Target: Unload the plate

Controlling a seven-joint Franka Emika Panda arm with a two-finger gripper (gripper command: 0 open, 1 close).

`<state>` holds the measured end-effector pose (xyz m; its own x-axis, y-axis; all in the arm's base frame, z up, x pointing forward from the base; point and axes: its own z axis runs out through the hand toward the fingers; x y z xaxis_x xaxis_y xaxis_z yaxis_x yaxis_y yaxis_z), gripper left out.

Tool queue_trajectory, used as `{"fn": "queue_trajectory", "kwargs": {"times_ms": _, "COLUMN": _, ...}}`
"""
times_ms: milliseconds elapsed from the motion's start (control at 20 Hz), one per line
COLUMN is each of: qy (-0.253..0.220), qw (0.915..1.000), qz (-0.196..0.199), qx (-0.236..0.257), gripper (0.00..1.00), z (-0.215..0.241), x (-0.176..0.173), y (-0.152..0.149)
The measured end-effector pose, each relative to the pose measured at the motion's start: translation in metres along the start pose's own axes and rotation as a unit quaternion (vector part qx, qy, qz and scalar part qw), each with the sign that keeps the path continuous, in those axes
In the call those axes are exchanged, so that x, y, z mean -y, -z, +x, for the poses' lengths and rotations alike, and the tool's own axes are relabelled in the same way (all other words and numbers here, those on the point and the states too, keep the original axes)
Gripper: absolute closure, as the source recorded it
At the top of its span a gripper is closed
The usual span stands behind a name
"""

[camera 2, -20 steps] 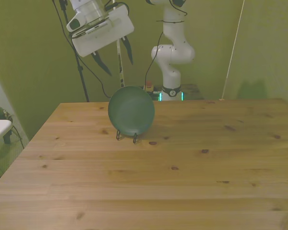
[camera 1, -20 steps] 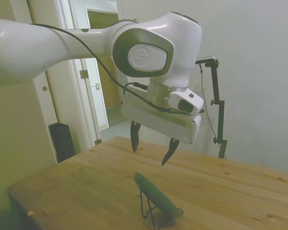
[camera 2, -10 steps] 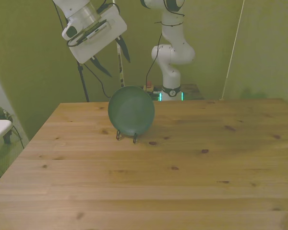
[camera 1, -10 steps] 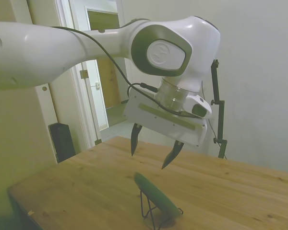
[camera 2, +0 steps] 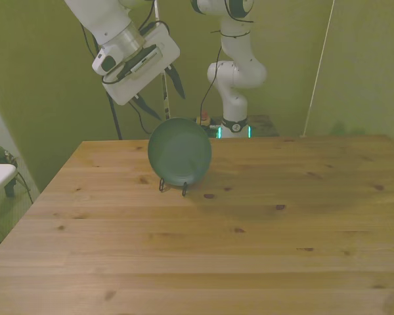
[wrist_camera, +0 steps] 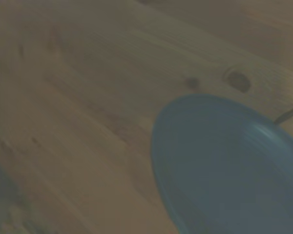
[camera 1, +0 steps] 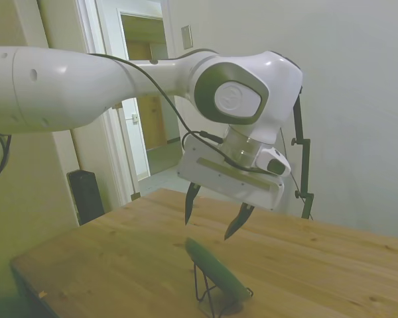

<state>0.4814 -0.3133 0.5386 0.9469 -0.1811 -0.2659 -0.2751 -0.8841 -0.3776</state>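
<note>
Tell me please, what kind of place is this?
Probably an indoor robot lab or test room: a wooden table holding only a plate on a wire rack, with the gripper above.

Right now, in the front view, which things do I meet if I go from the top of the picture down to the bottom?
Open gripper → green plate, standing on edge → wire rack under it → bare wooden table.
</note>
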Motion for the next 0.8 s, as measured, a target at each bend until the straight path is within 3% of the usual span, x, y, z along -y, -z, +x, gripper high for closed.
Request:
{"fn": "queue_trajectory", "kwargs": {"times_ms": 650, "qy": 0.026, "qw": 0.9995, "qz": -0.003, "qx": 0.016, "gripper": 0.0, "z": 0.016, "x": 0.014, "y": -0.041}}
{"fn": "queue_trajectory", "kwargs": {"times_ms": 700, "qy": 0.029, "qw": 0.9994, "qz": -0.003, "qx": 0.017, "gripper": 1.0, "z": 0.018, "x": 0.016, "y": -0.043}}
{"fn": "queue_trajectory", "kwargs": {"times_ms": 800, "qy": 0.034, "qw": 0.9992, "qz": -0.003, "qx": 0.021, "gripper": 1.0, "z": 0.021, "x": 0.022, "y": -0.047}}
